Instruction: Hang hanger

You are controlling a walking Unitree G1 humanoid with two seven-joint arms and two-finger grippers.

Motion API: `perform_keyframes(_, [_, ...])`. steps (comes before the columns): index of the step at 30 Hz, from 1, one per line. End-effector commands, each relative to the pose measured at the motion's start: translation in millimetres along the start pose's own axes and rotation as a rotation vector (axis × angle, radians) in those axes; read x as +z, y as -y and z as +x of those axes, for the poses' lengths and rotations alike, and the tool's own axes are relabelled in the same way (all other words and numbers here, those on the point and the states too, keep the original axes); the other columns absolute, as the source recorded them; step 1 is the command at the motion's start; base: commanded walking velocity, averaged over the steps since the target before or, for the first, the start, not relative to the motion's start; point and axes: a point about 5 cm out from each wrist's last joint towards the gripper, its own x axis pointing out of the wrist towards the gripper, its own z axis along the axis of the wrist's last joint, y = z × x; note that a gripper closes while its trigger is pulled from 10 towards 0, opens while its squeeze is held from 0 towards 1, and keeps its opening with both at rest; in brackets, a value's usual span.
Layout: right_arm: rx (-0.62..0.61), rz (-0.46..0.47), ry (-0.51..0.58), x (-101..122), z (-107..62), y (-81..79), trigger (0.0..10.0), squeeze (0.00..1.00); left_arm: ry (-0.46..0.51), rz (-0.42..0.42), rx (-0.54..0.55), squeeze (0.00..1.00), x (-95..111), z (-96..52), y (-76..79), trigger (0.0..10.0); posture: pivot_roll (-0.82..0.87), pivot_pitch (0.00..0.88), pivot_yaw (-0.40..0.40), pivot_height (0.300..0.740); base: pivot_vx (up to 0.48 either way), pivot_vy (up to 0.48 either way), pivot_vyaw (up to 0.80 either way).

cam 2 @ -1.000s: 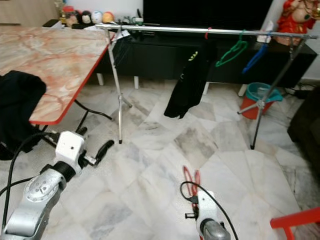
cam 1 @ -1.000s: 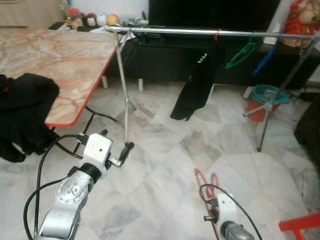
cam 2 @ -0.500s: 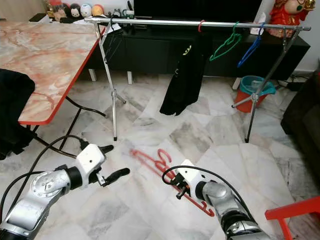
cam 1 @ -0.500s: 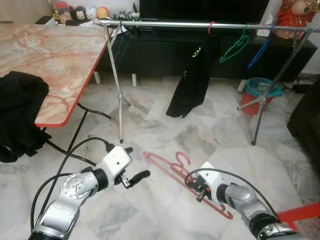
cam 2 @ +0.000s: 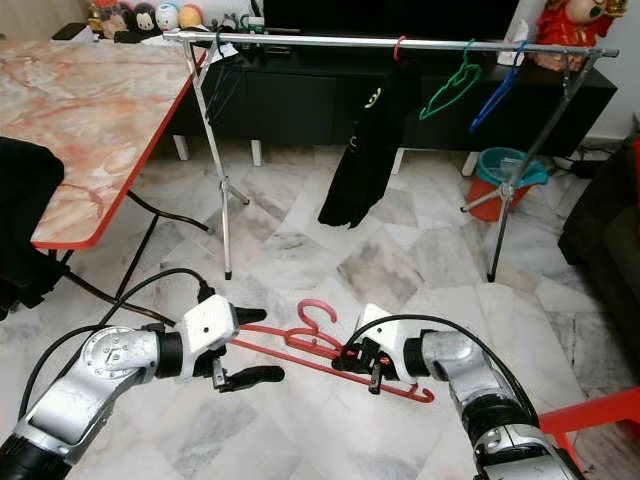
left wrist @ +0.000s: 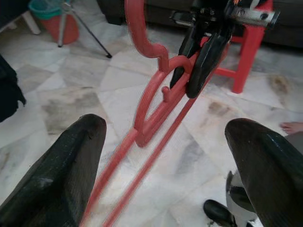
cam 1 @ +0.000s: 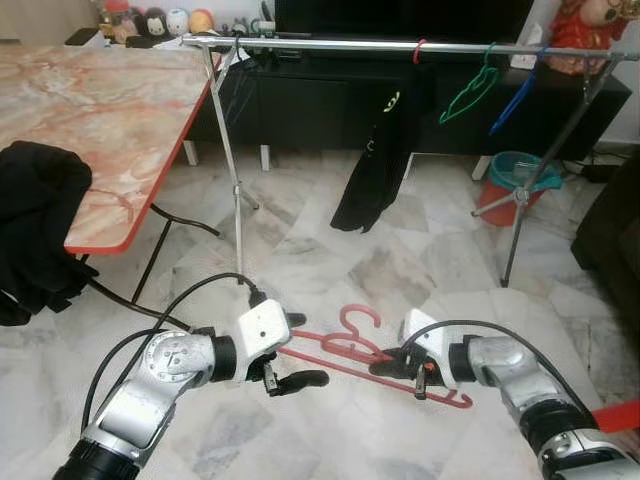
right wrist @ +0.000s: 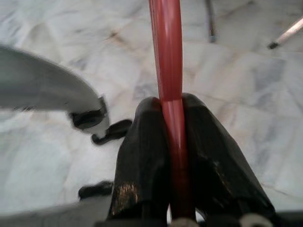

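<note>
Red hanger carried well above the floor, R gripper clamped on it, L gripper open alongside.

The right gripper (cam 2: 362, 358) has its fingers closed tight on the bar of the red hanger (cam 1: 345, 342), w/ the rod pinched between both pads in the wrist view. The left gripper (cam 1: 292, 350) sits at the hanger's other end, fingers spread wide and holding nothing; the bar runs between them, contact not clear. The hanger is held upright well above the marble floor (cam 1: 330, 260), hook up, well short of the rail (cam 2: 330, 41) of the clothes rack, which carries a black garment (cam 2: 362, 150), a green hanger (cam 2: 447, 88) and a blue hanger (cam 2: 492, 92). Step in hand, as judged: transport after pickup. Next move calls for bringing the left gripper and the hanger together for the left gripper to take hold.
</note>
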Motion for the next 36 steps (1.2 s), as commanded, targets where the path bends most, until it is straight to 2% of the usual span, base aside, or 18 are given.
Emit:
perform_keyframes(1, [0.074, -0.046, 0.008, 8.2, -2.6, -4.0, 10.0, 0.0, -0.005, 0.007, -0.045, 0.0, 1.8, 7.7, 2.8, 10.0, 0.14, 0.083, -0.092, 0.736, 0.0, 0.0, 0.0])
perform_keyframes(10, [0.153, -0.112, 0.013, 19.3, -5.3, -10.4, 10.0, 0.0, -0.023, 0.004, -0.108, 0.0, 1.2, 15.3, 4.9, 10.0, 0.13, 0.057, -0.089, 0.736, 0.0, 0.0, 0.0])
perform_keyframes(19, [0.16, -0.147, 0.036, 34.6, -6.3, -9.0, 10.0, 0.0, -0.053, -0.003, -0.155, 0.0, -2.0, 16.3, 6.2, 10.0, 0.13, 0.042, -0.084, 0.736, 0.0, 0.0, 0.0])
perform_keyframes(20, [0.162, -0.148, 0.037, 35.5, -6.4, -9.7, 10.0, 0.0, -0.054, -0.003, -0.157, 0.0, -2.2, 16.7, 5.9, 8.4, 0.13, 0.041, -0.084, 0.736, 0.0, 0.0, 0.0])
perform_keyframes(21, [0.164, -0.149, 0.038, 36.1, -6.5, -10.2, 10.0, 0.0, -0.054, -0.004, -0.157, 0.0, -2.3, 16.9, 5.7, 8.4, 0.13, 0.041, -0.084, 0.736, 0.0, 0.0, 0.0])
perform_keyframes(22, [0.165, -0.151, 0.039, 37.2, -6.4, -10.7, 10.0, 0.0, -0.055, -0.003, -0.158, 0.0, -2.5, 17.1, 5.2, 4.3, 0.13, 0.038, -0.084, 0.736, 0.0, 0.0, 0.0])
perform_keyframes(23, [0.165, -0.151, 0.039, 37.2, -6.4, -10.7, 10.0, 0.0, -0.055, -0.003, -0.158, 0.0, -2.5, 17.1, 5.2, 4.3, 0.13, 0.038, -0.084, 0.736, 0.0, 0.0, 0.0])
perform_keyframes(24, [0.164, -0.151, 0.041, 37.7, -6.2, -10.9, 10.0, 0.0, -0.054, -0.004, -0.158, 0.0, -2.5, 17.2, 5.0, 0.3, 0.13, 0.036, -0.083, 0.736, 0.0, 0.0, 0.0])
perform_keyframes(27, [0.164, -0.15, 0.044, 38.6, -6.1, -11.6, 10.0, 0.0, -0.054, -0.006, -0.158, 0.0, -2.7, 17.0, 4.7, 0.0, 0.13, 0.036, -0.083, 0.736, 0.0, 0.0, 0.0])
perform_keyframes(36, [0.165, -0.135, 0.043, 39.2, -6.4, -13.9, 10.0, 0.0, -0.051, -0.017, -0.159, 0.0, -2.0, 17.2, 2.4, 0.0, 0.13, 0.047, -0.079, 0.736, 0.0, 0.0, 0.0])
